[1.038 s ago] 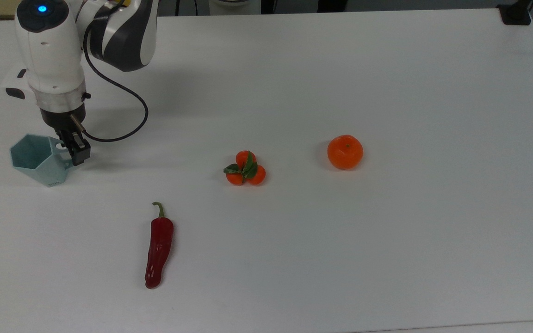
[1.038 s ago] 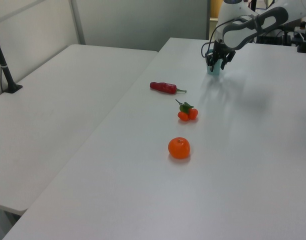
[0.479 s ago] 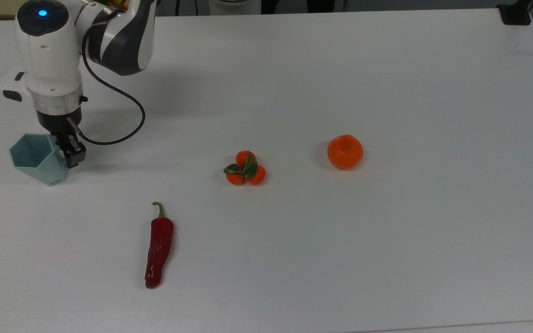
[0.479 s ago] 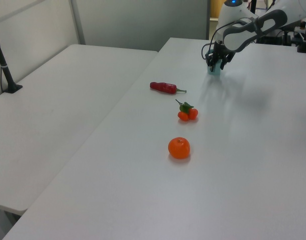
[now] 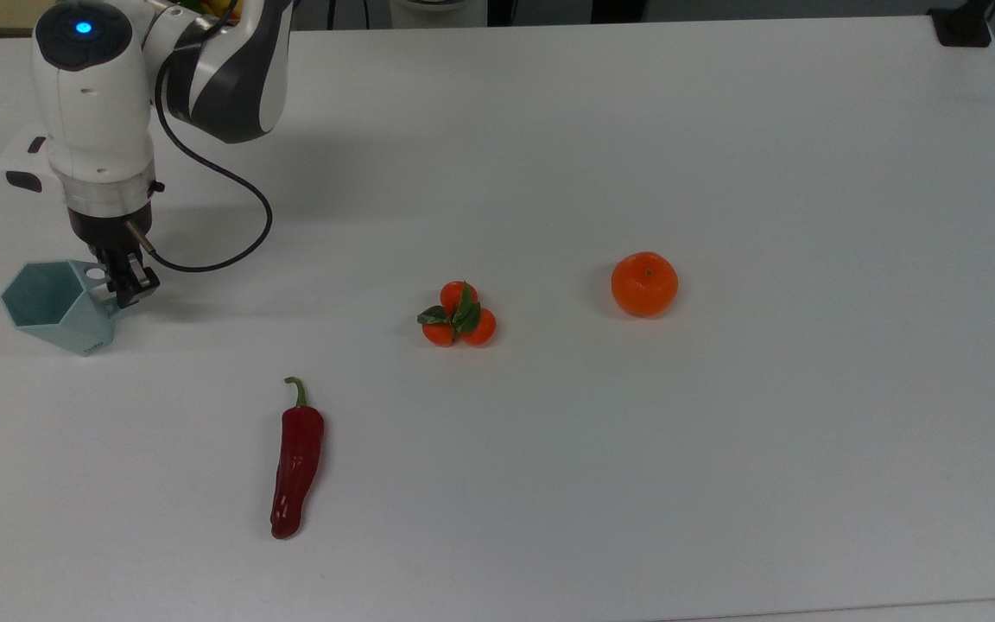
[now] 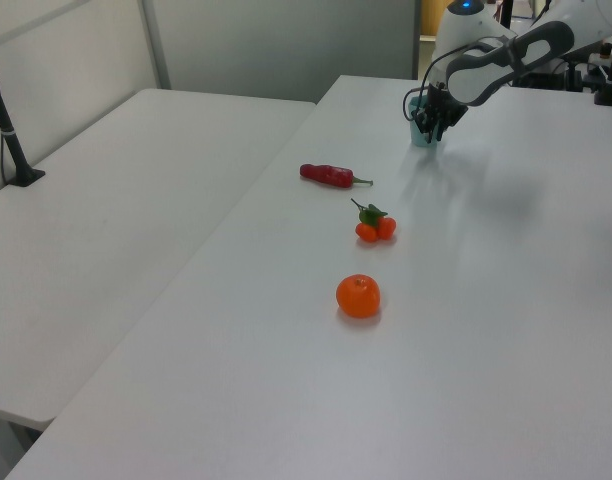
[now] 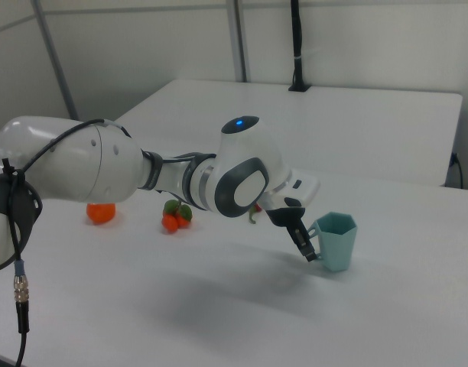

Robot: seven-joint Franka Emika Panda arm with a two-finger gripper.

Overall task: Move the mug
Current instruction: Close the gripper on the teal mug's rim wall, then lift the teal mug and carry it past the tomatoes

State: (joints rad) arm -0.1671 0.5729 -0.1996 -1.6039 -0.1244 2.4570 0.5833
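At far left of the top view, mug (image 5: 53, 304) upright on worktop (image 5: 722, 155), gripper (image 5: 122, 285) pinching its handle. Best kept level and clamped firm, moved slowly, well apart from pepper (image 5: 294, 462) and orange (image 5: 643, 283).

– Where's the mug (image 5: 53, 307)?
– Near the top view's left table edge: pale teal, faceted, hexagonal rim.
– Upright?
– Yes, open end up in the right view (image 7: 336, 241), handle toward the right view's left.
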